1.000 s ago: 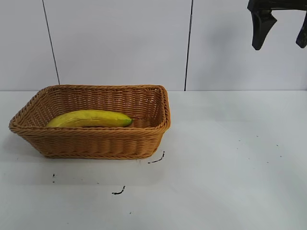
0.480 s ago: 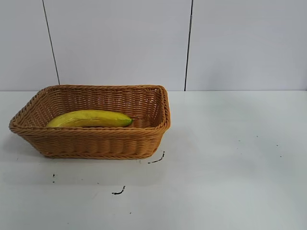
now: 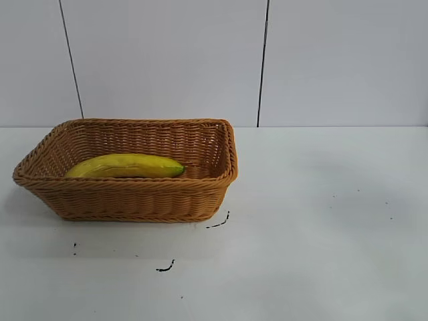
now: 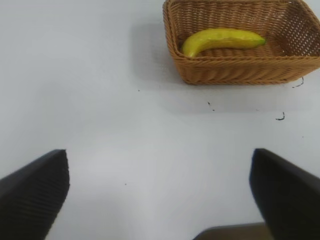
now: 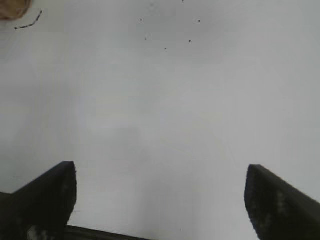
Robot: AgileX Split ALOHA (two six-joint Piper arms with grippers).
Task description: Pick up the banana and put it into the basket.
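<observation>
The yellow banana (image 3: 126, 166) lies inside the tan woven basket (image 3: 134, 199) at the table's left, its greenish tip toward the basket's right end. From the left wrist, the banana (image 4: 222, 39) rests in the basket (image 4: 235, 72) well away from my left gripper (image 4: 159, 185), which is open over bare table with nothing between its fingers. My right gripper (image 5: 160, 192) is open too, above bare white table, holding nothing. Neither gripper appears in the exterior view.
Small black marks (image 3: 218, 223) dot the white table in front of the basket and at the right (image 3: 388, 203). A white panelled wall stands behind. A sliver of the basket (image 5: 12, 7) shows at a corner of the right wrist view.
One second ago my right gripper hung at the upper right of the exterior view; it has since left that view. Banana and basket have not moved.
</observation>
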